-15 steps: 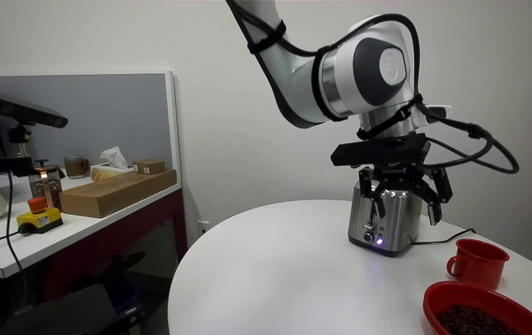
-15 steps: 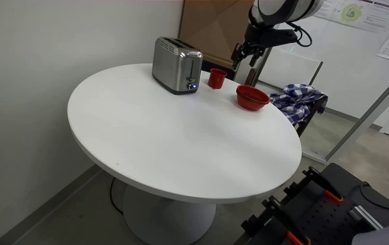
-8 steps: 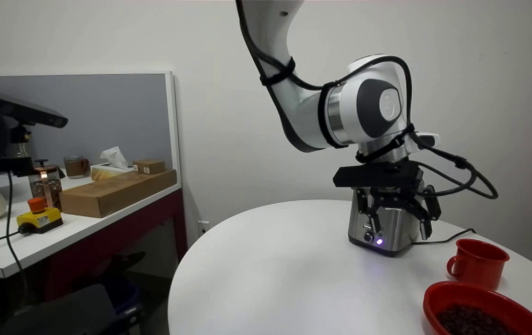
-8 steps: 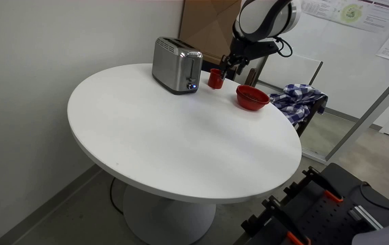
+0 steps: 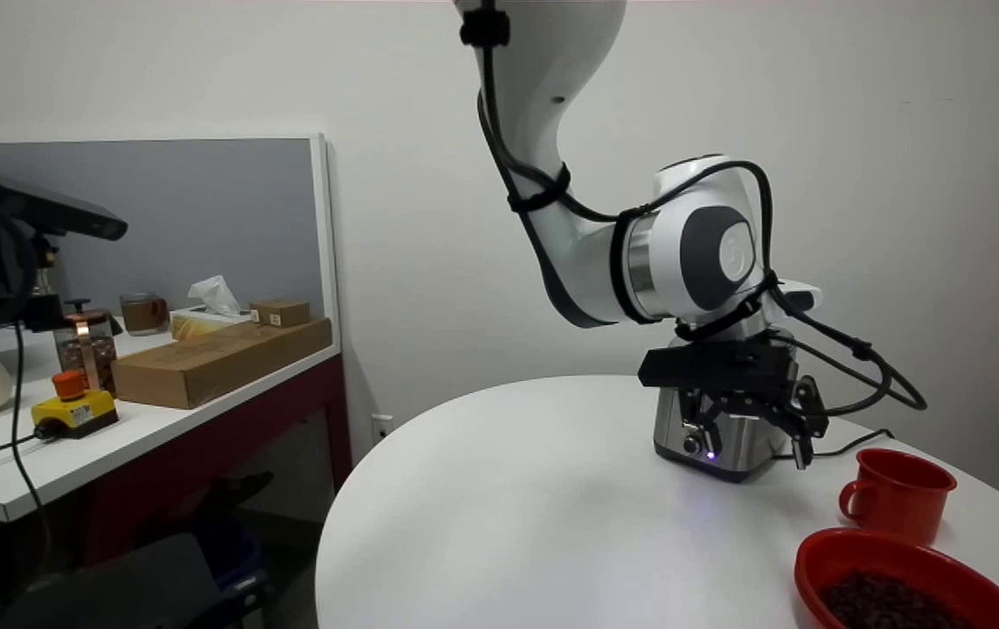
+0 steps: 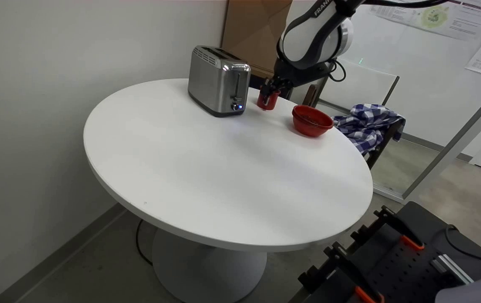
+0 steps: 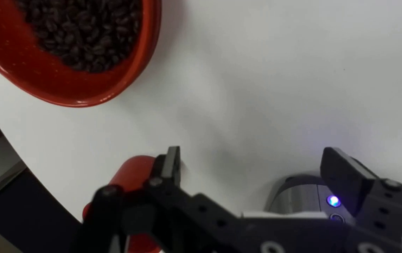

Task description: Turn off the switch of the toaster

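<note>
The silver toaster (image 5: 733,447) stands on the white table; it shows whole in an exterior view (image 6: 217,80) and partly in the wrist view (image 7: 297,198). Its small button (image 7: 333,201) glows blue-white, also in both exterior views (image 5: 711,454) (image 6: 240,107). A dark knob (image 5: 691,445) sits beside it, and the lever slot (image 6: 237,86) is above. My gripper (image 7: 251,153) is open and empty, pointing down in front of the toaster. In the wrist view one finger partly covers the button panel; the other overlaps the red mug. I cannot tell whether any finger touches the toaster.
A red mug (image 5: 905,498) stands near the toaster, and a red bowl (image 6: 312,129) with dark beans stands beyond it, near the table edge. A black cord (image 5: 849,447) runs from the toaster. The wall is behind it. The round white table (image 6: 206,168) carries them all.
The arm and open gripper have moved down and closer to the toaster's front, now lower over the panel. The toaster, mug and bowl have not moved, and the button light stays lit.
</note>
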`<state>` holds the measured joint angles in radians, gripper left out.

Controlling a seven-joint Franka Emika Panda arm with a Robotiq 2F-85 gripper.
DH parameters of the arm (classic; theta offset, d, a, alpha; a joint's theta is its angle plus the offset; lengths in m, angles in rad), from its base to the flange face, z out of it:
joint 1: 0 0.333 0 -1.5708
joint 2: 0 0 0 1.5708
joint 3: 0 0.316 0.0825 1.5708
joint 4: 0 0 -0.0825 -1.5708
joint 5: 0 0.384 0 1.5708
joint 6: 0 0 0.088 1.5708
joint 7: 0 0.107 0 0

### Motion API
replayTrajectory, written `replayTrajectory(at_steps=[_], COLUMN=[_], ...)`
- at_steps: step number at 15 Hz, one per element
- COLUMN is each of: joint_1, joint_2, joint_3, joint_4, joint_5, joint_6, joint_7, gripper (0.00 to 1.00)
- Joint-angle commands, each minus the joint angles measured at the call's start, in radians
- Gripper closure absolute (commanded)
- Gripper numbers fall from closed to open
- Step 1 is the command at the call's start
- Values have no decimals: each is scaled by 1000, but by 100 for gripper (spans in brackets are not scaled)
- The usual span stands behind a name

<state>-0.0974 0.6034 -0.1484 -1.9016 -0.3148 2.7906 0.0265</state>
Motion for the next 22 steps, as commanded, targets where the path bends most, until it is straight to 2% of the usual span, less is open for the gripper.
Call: replayTrajectory(at_steps=[1,14,22], joint_1=[22,72,102], joint_2=[61,196,274], joint_3=[-21,-37,-64], joint_4=[60,197,253], joint_5=[28,65,82], joint_6=[44,66,136], joint_7=[-7,23,48], gripper=[0,0,0])
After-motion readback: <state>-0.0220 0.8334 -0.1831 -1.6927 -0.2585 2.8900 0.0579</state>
